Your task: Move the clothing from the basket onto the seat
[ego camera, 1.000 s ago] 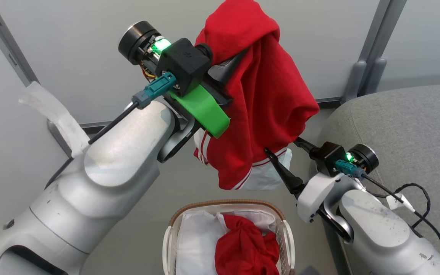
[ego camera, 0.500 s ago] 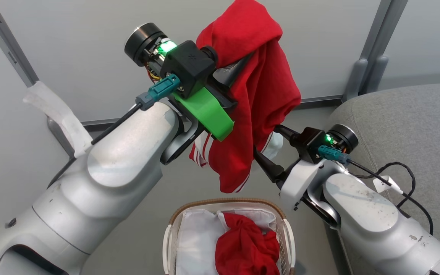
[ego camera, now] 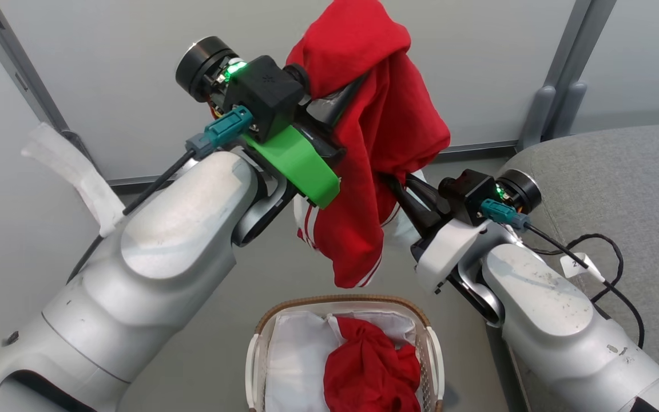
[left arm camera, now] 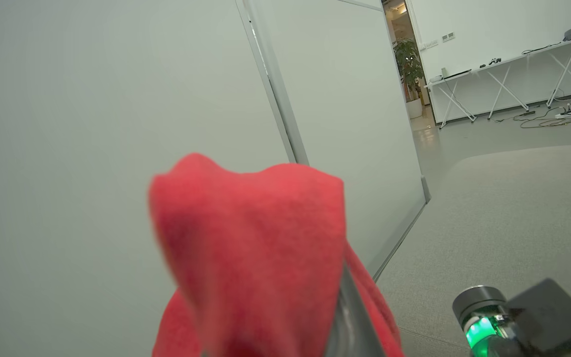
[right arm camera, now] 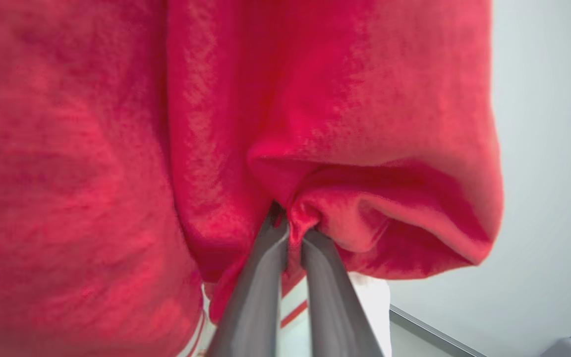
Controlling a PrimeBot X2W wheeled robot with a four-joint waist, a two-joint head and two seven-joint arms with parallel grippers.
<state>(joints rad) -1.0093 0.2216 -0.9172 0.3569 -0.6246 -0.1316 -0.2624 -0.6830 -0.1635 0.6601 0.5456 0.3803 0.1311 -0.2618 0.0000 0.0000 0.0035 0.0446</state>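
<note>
Right end effector (right arm camera: 290, 225) came up-left into the hanging clothing (ego camera: 386, 131), now pinched on a fold above the basket (ego camera: 342, 300). Left end effector (ego camera: 332, 106) cloth-covered; I cannot tell its grip.

red garment (ego camera: 389, 129) held up at top centre by left gripper (ego camera: 338, 103), grabbed lower by right gripper (ego camera: 403, 191), red bundle (ego camera: 369, 372) left in basket (ego camera: 338, 301), bottom centre

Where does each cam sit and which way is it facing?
Head: up top, looking down-forward at held garment, basket, seat; both forearms, left gripper, right gripper.
Left wrist: on that arm, facing wall panel and seat; held garment drapes its finger.
Right wrist: close on the held garment; its fingers pinch a fold.
Shared: all three see the held garment.
</note>
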